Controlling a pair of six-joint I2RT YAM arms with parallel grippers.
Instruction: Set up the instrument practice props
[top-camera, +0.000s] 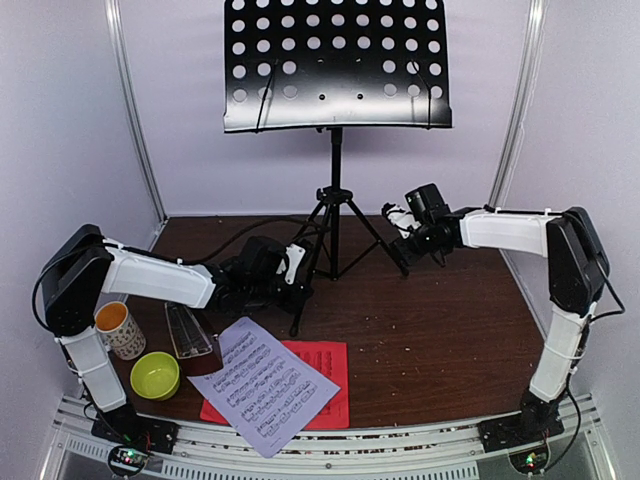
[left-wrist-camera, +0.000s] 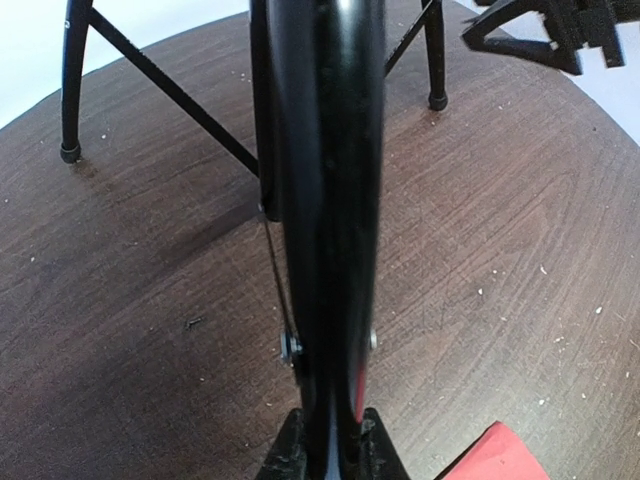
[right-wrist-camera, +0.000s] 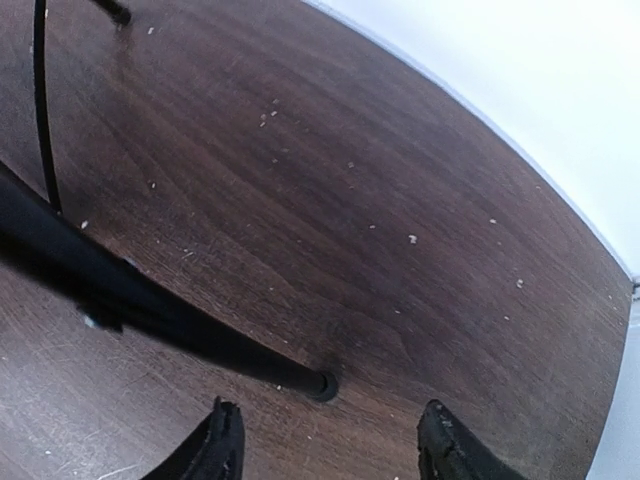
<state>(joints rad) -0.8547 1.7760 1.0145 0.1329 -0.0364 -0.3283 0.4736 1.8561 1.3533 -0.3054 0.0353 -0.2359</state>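
Music stand (top-camera: 336, 112) upright, between the two arms. Left gripper (left-wrist-camera: 330, 452) pinches the front-left tripod leg, fingers (left-wrist-camera: 288, 455) tight on the tube. Right gripper (right-wrist-camera: 335, 455) is spread wide, with the right leg's foot just ahead of its fingertips, not touching. White sheet (top-camera: 262, 385) lies nearward of left gripper, overlapping red sheet (top-camera: 325, 372). Metronome (top-camera: 189, 335) just left of white sheet, near left forearm.

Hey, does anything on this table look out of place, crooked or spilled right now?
The white sheet lies crooked across the red sheet, one corner hanging past the near edge of the table, while the stand has a bare desk. Pale specks dot the table. Nothing looks spilled or broken.
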